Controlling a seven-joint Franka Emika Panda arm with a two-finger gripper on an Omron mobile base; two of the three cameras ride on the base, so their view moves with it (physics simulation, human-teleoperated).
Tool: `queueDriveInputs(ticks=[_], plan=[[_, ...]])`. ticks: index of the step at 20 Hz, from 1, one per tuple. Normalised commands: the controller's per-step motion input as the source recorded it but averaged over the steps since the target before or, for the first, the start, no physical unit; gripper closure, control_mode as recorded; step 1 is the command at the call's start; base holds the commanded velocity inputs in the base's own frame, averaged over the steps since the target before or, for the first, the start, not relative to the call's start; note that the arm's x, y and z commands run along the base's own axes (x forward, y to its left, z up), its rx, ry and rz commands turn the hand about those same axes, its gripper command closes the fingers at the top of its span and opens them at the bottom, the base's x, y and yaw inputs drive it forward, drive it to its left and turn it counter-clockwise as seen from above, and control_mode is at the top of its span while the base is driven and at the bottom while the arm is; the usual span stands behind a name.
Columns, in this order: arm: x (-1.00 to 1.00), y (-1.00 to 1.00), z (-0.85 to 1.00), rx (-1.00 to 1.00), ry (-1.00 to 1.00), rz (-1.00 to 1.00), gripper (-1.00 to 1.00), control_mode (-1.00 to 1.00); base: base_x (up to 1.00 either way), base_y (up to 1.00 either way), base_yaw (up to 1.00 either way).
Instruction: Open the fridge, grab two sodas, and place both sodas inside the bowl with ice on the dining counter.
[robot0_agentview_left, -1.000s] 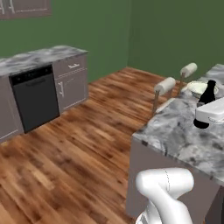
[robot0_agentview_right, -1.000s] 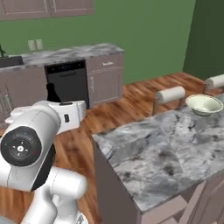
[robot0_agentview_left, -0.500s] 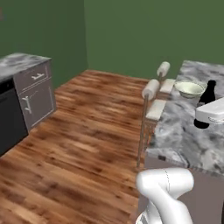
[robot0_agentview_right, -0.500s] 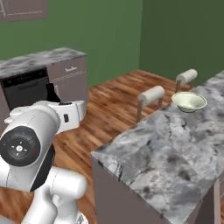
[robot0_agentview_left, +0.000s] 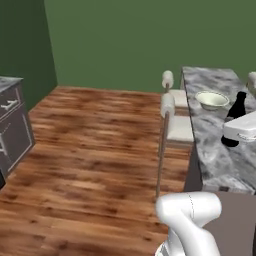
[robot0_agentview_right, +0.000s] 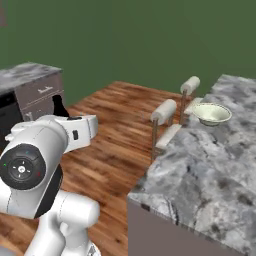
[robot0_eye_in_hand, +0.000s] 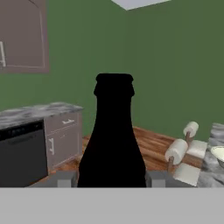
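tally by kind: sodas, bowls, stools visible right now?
Sodas: 1, soda held in the gripper
Bowls: 1, bowl on the dining counter
Stools: 3, near stool, far stool, stool across the counter
Total: 5
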Motion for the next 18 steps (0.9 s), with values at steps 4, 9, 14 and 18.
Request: queueDriveInputs(ticks=[4,9,14,18], plan=[[0.0,0.0,0.0,0.0,0.0,0.0,1.0,1.0,0.29,0.78,-0.48],[0.0,0.0,0.0,0.0,0.0,0.0,1.0,1.0,0.33,0.67,-0.52],[0.0,0.0,0.0,0.0,0.0,0.0,1.0,1.0,0.37,0.66,-0.53],[0.0,0.0,0.0,0.0,0.0,0.0,1.0,1.0,0.56,0.78,-0.47]])
